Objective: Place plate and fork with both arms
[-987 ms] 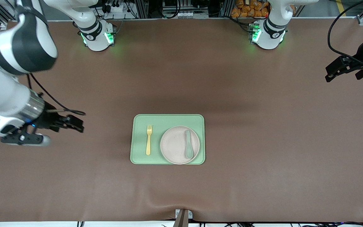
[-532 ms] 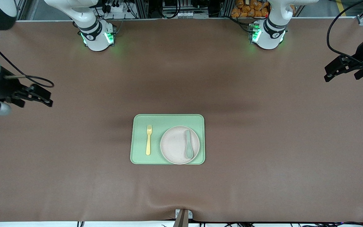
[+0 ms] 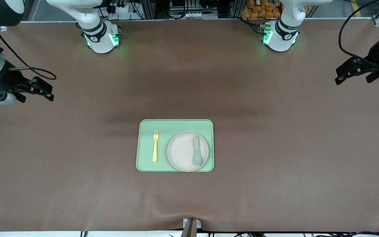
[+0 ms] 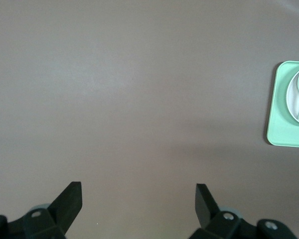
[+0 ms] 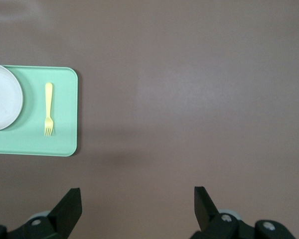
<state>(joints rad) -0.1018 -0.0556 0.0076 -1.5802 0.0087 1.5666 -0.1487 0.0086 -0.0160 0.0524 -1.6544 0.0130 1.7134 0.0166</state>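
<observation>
The pale beige-pink plate [image 3: 187, 151] lies on the light green tray [image 3: 176, 125] in the middle of the table, with a grey-green spoon [image 3: 197, 150] on it. The pale yellow fork [image 3: 155, 145] lies on the tray beside the plate, toward the right arm's end. The plate [image 5: 2, 97] and fork [image 5: 48, 109] also show in the right wrist view; the plate's edge [image 4: 292, 99] shows in the left wrist view. My right gripper [image 3: 46, 90] is open and empty over bare table at the right arm's end. My left gripper [image 3: 341, 75] is open and empty over the left arm's end.
The brown table mat [image 3: 275, 148] spreads bare around the tray. The two arm bases [image 3: 100, 38] [image 3: 278, 36] with green lights stand along the table's farthest edge. A small metal bracket [image 3: 191, 225] sits at the nearest edge.
My right arm has swung up and away from the tray toward its end of the table, and is still moving. My left gripper has shifted only slightly.
</observation>
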